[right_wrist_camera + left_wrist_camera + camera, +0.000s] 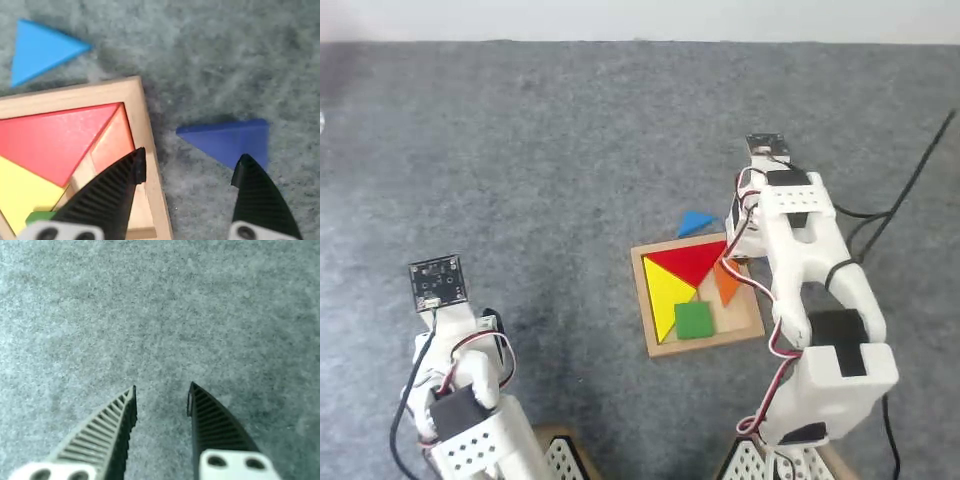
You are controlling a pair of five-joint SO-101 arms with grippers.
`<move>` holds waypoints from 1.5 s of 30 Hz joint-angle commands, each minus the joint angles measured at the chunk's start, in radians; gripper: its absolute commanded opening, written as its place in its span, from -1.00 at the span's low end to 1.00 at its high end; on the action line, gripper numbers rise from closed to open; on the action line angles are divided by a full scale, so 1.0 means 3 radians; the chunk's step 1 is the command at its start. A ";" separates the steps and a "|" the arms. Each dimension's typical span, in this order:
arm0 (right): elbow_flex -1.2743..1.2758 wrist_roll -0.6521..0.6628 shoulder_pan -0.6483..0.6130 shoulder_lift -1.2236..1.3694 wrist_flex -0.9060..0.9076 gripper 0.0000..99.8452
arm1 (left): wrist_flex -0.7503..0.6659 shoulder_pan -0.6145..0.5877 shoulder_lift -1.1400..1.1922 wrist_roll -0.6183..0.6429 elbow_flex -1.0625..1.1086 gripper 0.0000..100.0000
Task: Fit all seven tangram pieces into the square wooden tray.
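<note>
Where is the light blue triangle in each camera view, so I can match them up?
High view: light blue triangle lies on the grey mat just beyond the wooden tray's far edge.
Left wrist view: grey mat ahead of the left gripper.
Right wrist view: it lies on the mat off the tray's corner, apart from it.
Shared landmark: the red triangle in the tray.
</note>
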 commanded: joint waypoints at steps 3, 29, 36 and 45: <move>0.0015 0.0056 -0.0054 -0.0079 0.0038 -0.45 | 0.0015 -0.0020 -0.0061 0.0026 -0.0013 -0.67; 0.1550 0.0297 -0.0857 -0.1588 -0.0350 -0.45 | 0.0015 -0.0020 -0.0061 0.0026 -0.0013 -0.67; 0.1739 0.0302 -0.1077 -0.1624 -0.0345 -0.45 | 0.0015 -0.0020 -0.0061 0.0026 -0.0013 -0.67; 0.1744 0.0302 -0.1327 -0.1629 -0.0340 -0.45 | 0.0015 -0.0020 -0.0061 0.0026 -0.0013 -0.67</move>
